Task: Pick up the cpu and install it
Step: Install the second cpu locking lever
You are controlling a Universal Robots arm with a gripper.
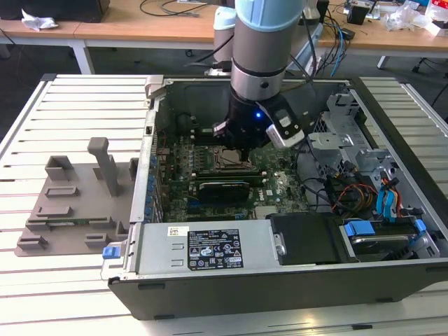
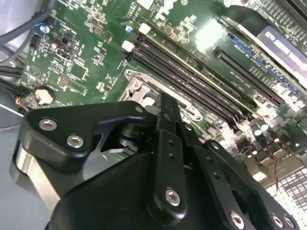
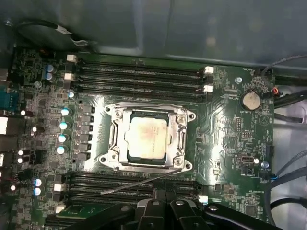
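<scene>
The cpu, a square chip with a pale metal top, lies flat inside the motherboard socket, ringed by the socket's metal frame. In the exterior view the cpu sits directly under the arm's black gripper, which hangs low inside the open computer case. My gripper has its fingers together with nothing between them, tips just above the socket's edge. A thin metal lever juts out from the socket over the memory slots.
A grey plastic tray with upright posts lies on the slatted table at the exterior view's left. Within the case are the power supply, a drive cage and cable bundles at the exterior view's right. Memory slots flank the socket.
</scene>
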